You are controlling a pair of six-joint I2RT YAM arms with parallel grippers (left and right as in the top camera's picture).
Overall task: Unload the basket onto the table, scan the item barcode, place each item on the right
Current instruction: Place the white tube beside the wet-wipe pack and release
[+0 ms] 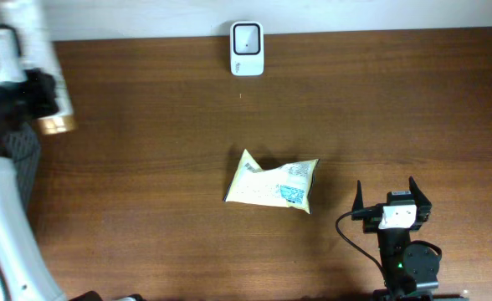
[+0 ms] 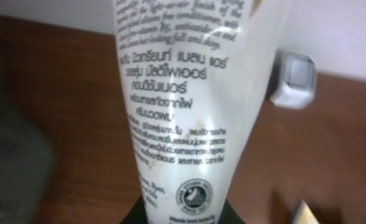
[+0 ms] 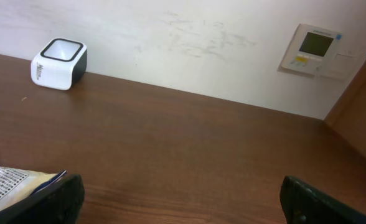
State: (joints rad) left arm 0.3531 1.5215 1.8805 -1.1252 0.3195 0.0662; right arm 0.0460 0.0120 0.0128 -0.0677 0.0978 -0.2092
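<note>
My left gripper (image 1: 27, 90) is at the table's far left, shut on a white tube (image 1: 37, 50) with a gold cap (image 1: 56, 125). In the left wrist view the tube (image 2: 183, 93) fills the middle, printed text facing the camera, with the black jaws of the gripper (image 2: 182, 216) on either side of its lower end. No barcode shows on that face. The white scanner (image 1: 247, 48) stands at the table's far edge, centre; it also shows as the scanner (image 2: 293, 78) behind the tube. My right gripper (image 1: 386, 191) rests open and empty near the front right.
A yellow-white snack packet (image 1: 273, 181) lies in the middle of the table, left of the right gripper; its end shows as the packet (image 3: 9, 180). The scanner (image 3: 58, 63) stands by the wall. A wall panel (image 3: 314, 50) hangs behind the table.
</note>
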